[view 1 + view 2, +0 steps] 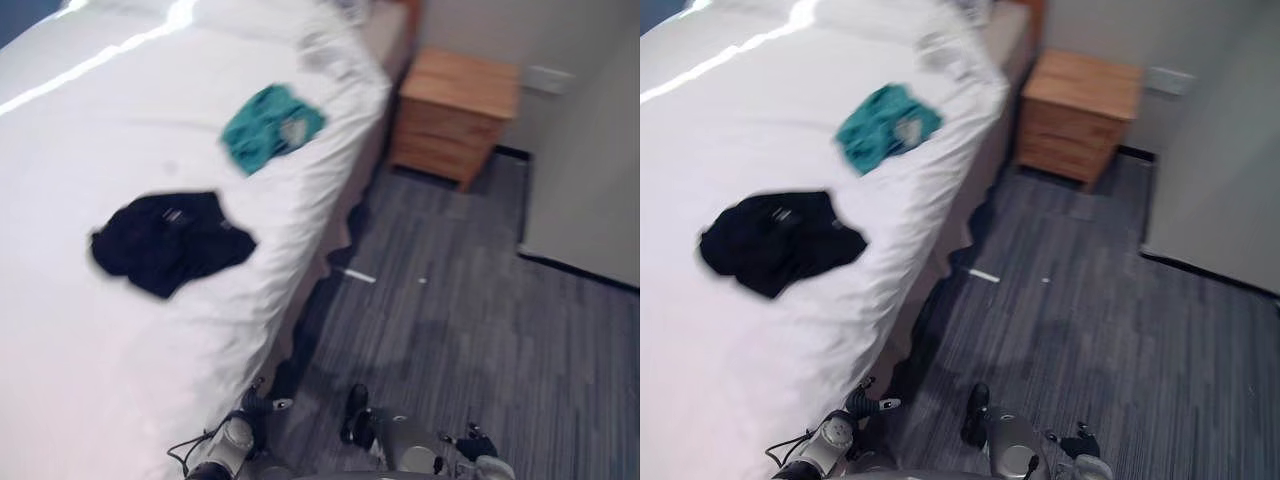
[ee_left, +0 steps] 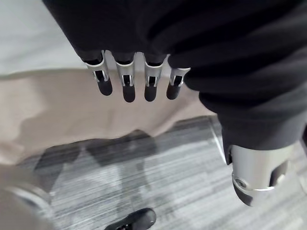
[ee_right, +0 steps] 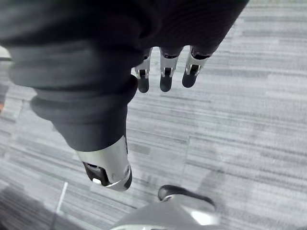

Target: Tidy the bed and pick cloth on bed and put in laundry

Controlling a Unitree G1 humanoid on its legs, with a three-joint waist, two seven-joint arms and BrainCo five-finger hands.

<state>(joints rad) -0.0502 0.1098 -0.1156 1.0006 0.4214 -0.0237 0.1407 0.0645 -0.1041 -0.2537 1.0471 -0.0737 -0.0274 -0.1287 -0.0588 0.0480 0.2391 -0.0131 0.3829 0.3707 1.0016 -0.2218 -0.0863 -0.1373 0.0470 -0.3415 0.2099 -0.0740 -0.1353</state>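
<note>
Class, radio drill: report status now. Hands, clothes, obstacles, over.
Left hand open, empty; right hand open, empty. Black cloth and teal cloth lie on the bed, untouched. White scrap on the floor beside the bed.

Bed point(image 1: 120, 110) stretching well ahead of left hand point(image 2: 125, 81), running off at far, near and outer sides. Rumpled white bedding point(image 1: 330, 50) at far corner: pillow or sheet, not telling apart, top being cropped.

Black cloth point(image 1: 165, 240) and teal cloth point(image 1: 265, 125) lying far beyond left hand's fingertips: garment type staying unclear, pale patch on teal cloth too indistinct to identify.

Small white scrap point(image 1: 358, 276) lying on floor point(image 1: 470, 320) ahead of right hand point(image 3: 164, 72): too small to tell.

Wall fitting point(image 1: 548, 78) beside nightstand point(image 1: 455, 110) showing too indistinctly to name.

Finger roots of left hand and right hand hiding under ribbed covers point(image 2: 230, 57).
</note>
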